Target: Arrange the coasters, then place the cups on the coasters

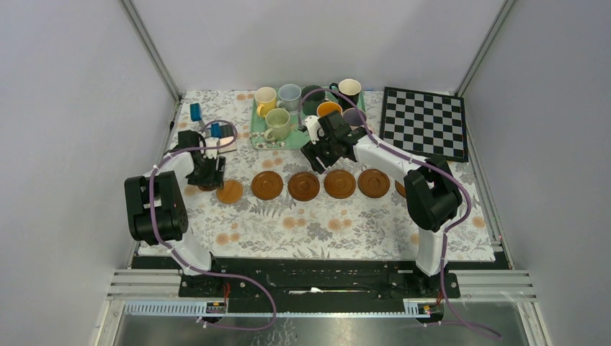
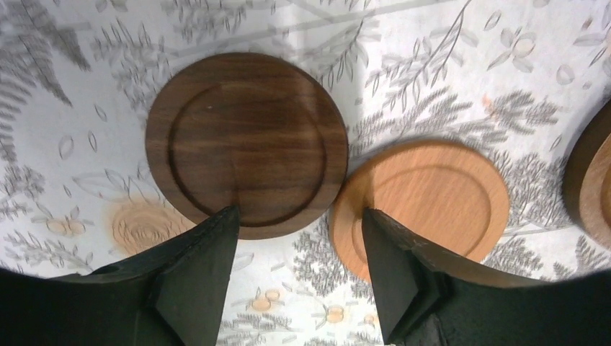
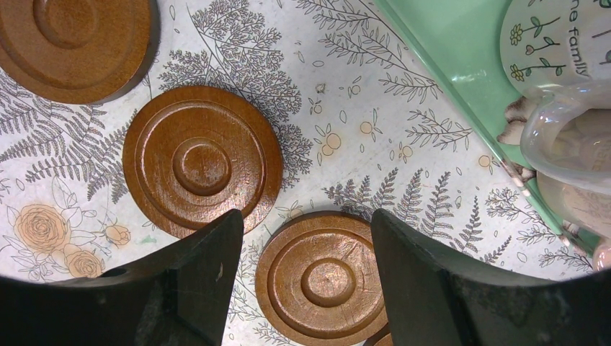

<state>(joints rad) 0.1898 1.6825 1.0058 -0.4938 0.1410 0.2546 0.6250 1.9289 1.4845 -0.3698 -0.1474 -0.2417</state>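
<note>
Your left gripper (image 2: 299,216), fingers apart and empty, hangs over a dark coaster (image 2: 245,140) just beside an orange coaster (image 2: 425,194) at the left end of the row of coasters (image 1: 303,186), while your right gripper (image 3: 306,220), likewise apart and empty, hangs near the green tray (image 3: 439,43) holding the 7 cups (image 1: 278,124).

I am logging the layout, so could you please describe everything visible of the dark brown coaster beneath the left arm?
The dark coaster is a round, flat disc of dark, straight-grained wood, with a raised rim around a shallow recessed centre. It lies flat and bare on the floral tablecloth, its right edge seemingly touching a lighter orange-brown coaster. The open left tool hangs over its near edge; contact cannot be told.
</note>
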